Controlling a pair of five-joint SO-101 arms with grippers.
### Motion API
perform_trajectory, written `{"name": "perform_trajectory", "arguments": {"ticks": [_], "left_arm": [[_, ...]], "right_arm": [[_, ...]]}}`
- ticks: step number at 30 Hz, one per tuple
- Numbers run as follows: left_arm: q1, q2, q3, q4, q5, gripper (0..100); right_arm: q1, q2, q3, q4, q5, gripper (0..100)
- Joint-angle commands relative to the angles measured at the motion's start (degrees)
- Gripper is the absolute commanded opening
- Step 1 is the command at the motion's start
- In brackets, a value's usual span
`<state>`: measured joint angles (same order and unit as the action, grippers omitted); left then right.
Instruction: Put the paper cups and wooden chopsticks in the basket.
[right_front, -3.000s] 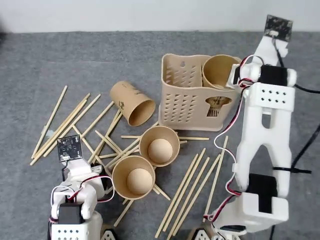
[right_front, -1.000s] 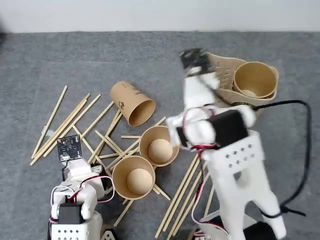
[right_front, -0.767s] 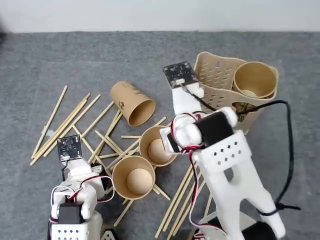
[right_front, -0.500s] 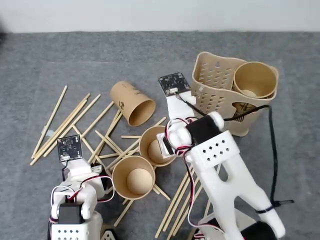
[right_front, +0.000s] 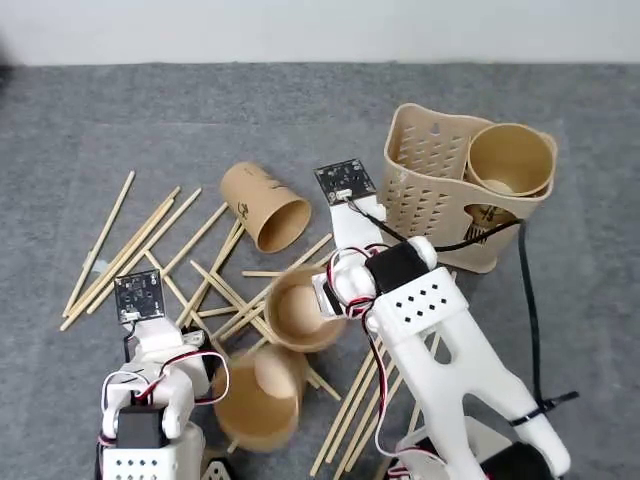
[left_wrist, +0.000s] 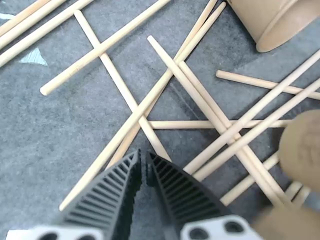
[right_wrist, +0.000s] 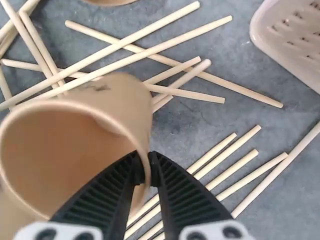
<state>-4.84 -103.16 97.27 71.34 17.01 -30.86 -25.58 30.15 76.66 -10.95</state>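
Mid-table, apart from basket (right_front: 430, 170) | right claw (right_wrist: 142, 171) pinches paper cup (right_wrist: 75, 140) rim | left claw (left_wrist: 143, 162) narrow over chopsticks (left_wrist: 102, 47)

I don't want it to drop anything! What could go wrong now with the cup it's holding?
The right hand pinches only the thin rim of the paper cup, so it might slip out or squash. Chopsticks lie right under it and could get scattered. The other cup beside the left arm looks tipped over and could roll away.
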Motion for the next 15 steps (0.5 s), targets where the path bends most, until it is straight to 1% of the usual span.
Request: {"name": "perform_trajectory", "arguments": {"ticks": [1,10,15], "left_arm": [[-0.44,-0.09,-0.75,0.09,0.62,2],[-0.26,-0.09,-0.75,0.09,0.62,2],[-0.26,-0.09,-0.75,0.09,0.70,2]], "right_arm": [[0.04,-2.15,-2.55,-0.04,-0.35,0.8],[0.04,-7.52,-17.93,13.05,-0.44,0.8],[0.04,-8.92,-22.59,17.10,-0.44,0.8]]}}
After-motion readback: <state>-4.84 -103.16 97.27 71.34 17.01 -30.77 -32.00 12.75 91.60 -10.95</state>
